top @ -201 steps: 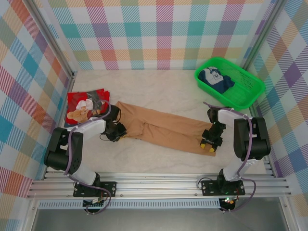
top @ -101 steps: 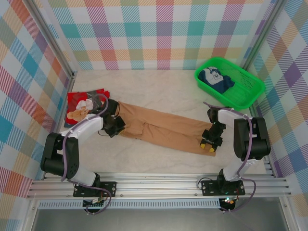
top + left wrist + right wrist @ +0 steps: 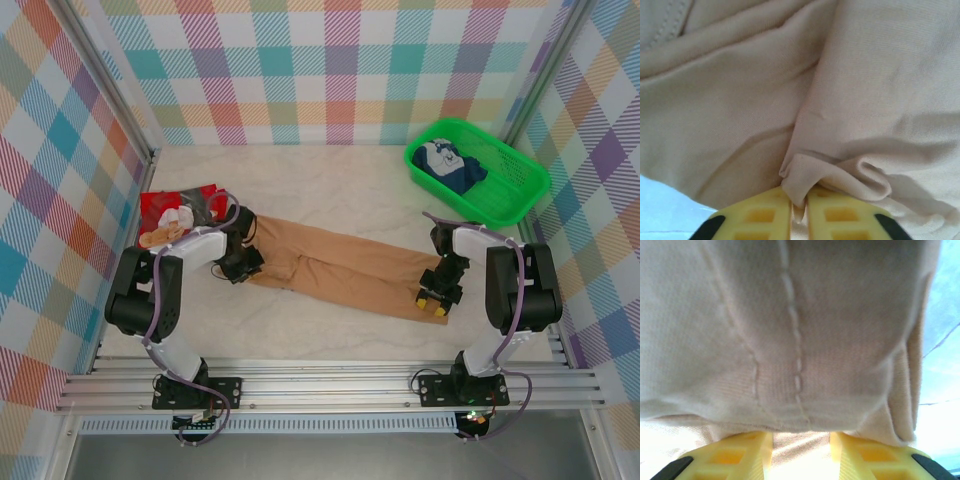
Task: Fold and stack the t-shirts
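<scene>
The tan t-shirt (image 3: 340, 265) lies flat on the tabletop (image 3: 330, 190), left of the green basket (image 3: 515, 170) and nearer the arms than it is. It is gathered into a long, narrow band. Its long axis runs on a slant: the end away from the basket sits further back, and the end closer to the basket points toward the near edge.

The cloth looks light, thin and limp. It creases easily and will likely sag between two holds, so a hold at each end of the band, on bunched layers or a seam, should serve best.

The left tool (image 3: 799, 197) sits at the end away from the basket. Its yellow fingers are almost together, nipping a small fold of the tan cloth. The right tool (image 3: 801, 440) sits at the end nearer the basket, its fingers a little apart with only loose cloth beneath them.

The red t-shirt (image 3: 170, 212) lies folded further from the basket, just past the left tool. A dark blue and white garment (image 3: 447, 165) rests inside the basket.
</scene>
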